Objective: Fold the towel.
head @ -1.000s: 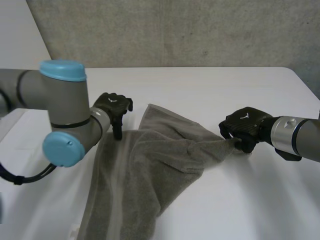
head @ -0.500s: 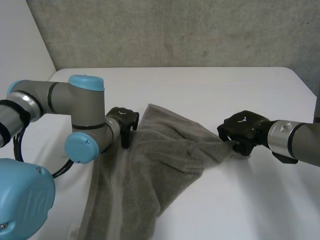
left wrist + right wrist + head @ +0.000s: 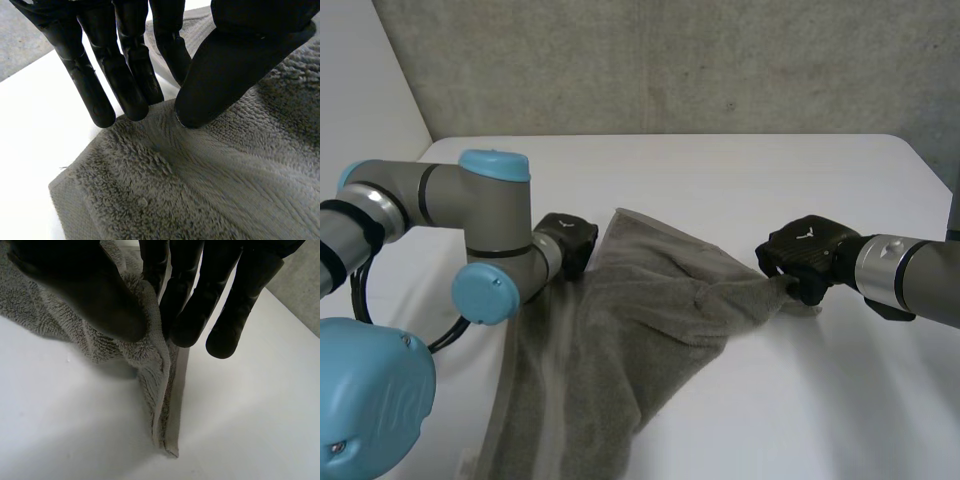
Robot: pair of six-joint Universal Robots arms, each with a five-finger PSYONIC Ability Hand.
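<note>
1. White surface [image 3: 720, 170] below a grey concrete wall [image 3: 670, 60] carries the grey towel [image 3: 640, 330]. It lies rumpled from the frame's lower left up to the centre and is drawn to a point toward the right.
2. At centre left, the left robot hand [image 3: 570, 237] rests straight fingers [image 3: 95, 90] and its thumb on the towel's edge. No cloth is visibly caught between them, so lifting now would likely leave that edge behind.
3. At centre right, the right robot hand [image 3: 807, 258] pinches a towel corner between thumb and fingers. Only a narrow strip is held, so a hard pull could slip it free. It could also drag the whole towel sideways and skew the fold.
</note>
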